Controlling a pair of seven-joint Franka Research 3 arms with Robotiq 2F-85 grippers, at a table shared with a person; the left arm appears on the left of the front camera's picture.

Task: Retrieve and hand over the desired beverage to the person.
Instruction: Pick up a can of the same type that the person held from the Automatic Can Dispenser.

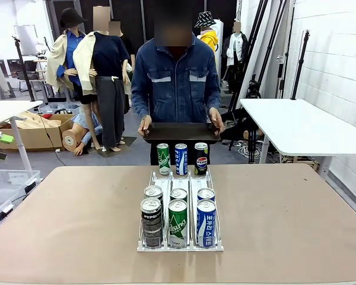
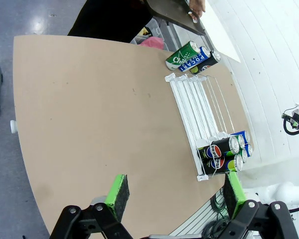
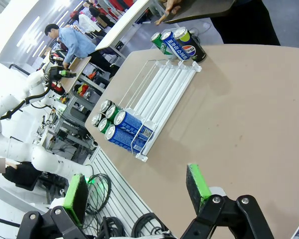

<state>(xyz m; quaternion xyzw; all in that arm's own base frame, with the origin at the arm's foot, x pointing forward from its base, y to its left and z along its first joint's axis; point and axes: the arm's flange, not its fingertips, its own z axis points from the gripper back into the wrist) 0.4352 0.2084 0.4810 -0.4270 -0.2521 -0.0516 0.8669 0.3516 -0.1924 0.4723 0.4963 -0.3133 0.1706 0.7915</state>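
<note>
9 cans (image 1: 177,222), 1 rack (image 1: 179,179), 1 tray (image 1: 181,132), 1 pers. (image 1: 177,83)

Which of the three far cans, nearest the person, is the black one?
The far-right can, with the Pepsi logo; the middle can is blue, the left can green.

near black can (image 1: 151,217): PEPSI in white capitals across the dark side, plain as day from the front.
near blue can (image 1: 206,224): white Korean lettering running down it, and 포카리 is what I can make out.
near green can (image 1: 177,225): slanting white script, too swirly to read.
far blue can (image 1: 181,159): POCARI in white down its length, and the left wrist view reads the same.
far black can (image 1: 201,158): the round red, white and blue Pepsi emblem, with a small word under it that looks like PEPSI.
far green can (image 1: 163,159): white script again, not legible.
</note>
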